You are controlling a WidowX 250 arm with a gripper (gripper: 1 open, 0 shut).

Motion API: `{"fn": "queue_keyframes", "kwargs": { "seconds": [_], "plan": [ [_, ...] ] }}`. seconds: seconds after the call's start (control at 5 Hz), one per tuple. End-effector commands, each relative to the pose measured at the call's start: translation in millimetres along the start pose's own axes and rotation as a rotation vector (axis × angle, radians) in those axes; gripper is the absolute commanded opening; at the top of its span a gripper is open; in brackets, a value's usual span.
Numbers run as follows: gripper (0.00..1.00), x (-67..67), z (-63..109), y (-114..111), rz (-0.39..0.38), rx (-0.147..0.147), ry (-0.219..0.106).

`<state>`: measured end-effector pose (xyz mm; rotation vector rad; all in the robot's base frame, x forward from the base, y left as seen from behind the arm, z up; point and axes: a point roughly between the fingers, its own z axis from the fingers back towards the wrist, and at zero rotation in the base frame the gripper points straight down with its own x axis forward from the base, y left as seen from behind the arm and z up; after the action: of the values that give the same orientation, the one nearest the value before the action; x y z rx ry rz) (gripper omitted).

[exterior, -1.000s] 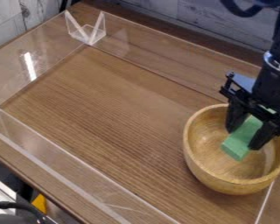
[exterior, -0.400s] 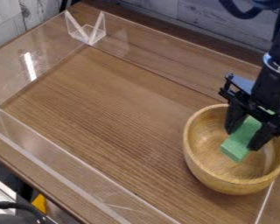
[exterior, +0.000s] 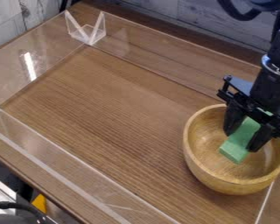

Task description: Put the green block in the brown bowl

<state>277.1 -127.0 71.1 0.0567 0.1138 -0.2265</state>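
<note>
Near edge: a clear plastic wall [exterior: 73,179] runs along the front of the wooden table [exterior: 108,96], low and see-through, with glare along its top.

Brown bowl: the brown bowl [exterior: 206,166] sits at the right of the table, close to the near right corner; round, light tan wood, thick rim, grain showing on the inside wall.

Green block, place: the green block [exterior: 240,143] is inside the bowl's rim, over its right half, tilted with its lower end down toward the bowl floor and its upper end up between the gripper fingers.

Green block, look: plain bright green, flat-sided, rectangular; only the lower part shows, the top being hidden by the claw.

Gripper: the gripper [exterior: 255,122] points straight down over the bowl, dark fingers standing on either side of the block's upper end and closed against it, about half spread. Whether the block's lower end touches the bowl floor cannot be told.

Arm: the black arm [exterior: 271,74] rises from the claw toward the upper right edge.

Far corner: a clear plastic bracket [exterior: 87,28] stands at the far left corner of the table.
</note>
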Motion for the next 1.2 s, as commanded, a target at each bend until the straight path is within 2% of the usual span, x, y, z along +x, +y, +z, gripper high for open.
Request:
{"fn": "queue_keyframes", "kwargs": {
  "seconds": [0.0,1.0],
  "plan": [
    [0.0,2.1,8.5,2.1,0.014,-0.009,-0.029],
    [0.0,-1.7,7.0,4.7,0.055,-0.013,-0.014]
  ]
}}
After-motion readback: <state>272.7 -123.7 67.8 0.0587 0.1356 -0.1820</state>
